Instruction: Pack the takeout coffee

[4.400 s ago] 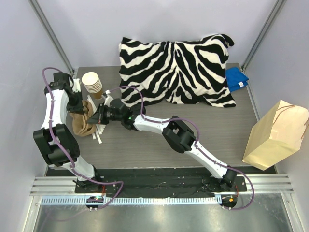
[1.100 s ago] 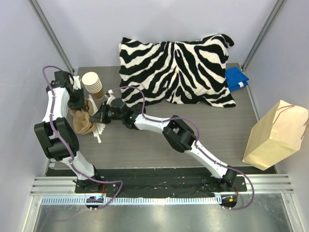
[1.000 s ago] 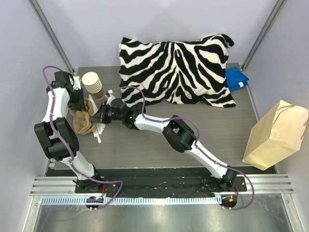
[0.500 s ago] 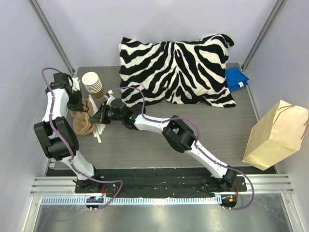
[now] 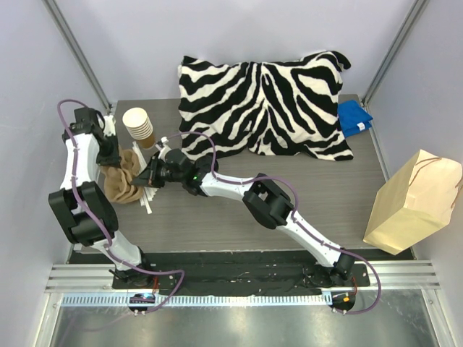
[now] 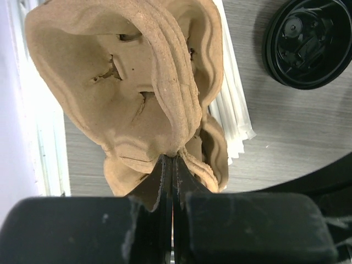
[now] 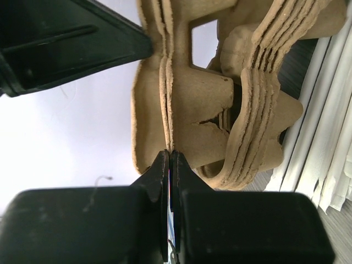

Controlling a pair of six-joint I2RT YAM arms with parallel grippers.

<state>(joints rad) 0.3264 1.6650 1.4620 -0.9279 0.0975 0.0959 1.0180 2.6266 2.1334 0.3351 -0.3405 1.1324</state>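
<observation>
No lidded kraft cup shows in any view; the takeout coffee is out of sight. Both grippers hold a stack of brown pulp cup carriers (image 5: 121,183) at the table's far left. My left gripper (image 5: 116,160) is shut on a carrier rim (image 6: 165,99), its tips (image 6: 171,159) pinching the edge. My right gripper (image 5: 147,178) is shut on a thin carrier flap (image 7: 181,104) from the other side, its tips (image 7: 169,154) together on it. A loose black lid (image 6: 308,44) lies on the table beside the carriers.
A stack of unlidded brown cups (image 5: 137,124) stands behind the carriers. White straws (image 5: 150,196) lie under them and show in the left wrist view (image 6: 234,110). A zebra pillow (image 5: 264,105) and a blue cloth (image 5: 354,117) are at the back; a paper bag (image 5: 414,202) is at the right.
My left arm has shifted a little to the left and the carrier stack has moved slightly with it. The right arm has barely moved.
</observation>
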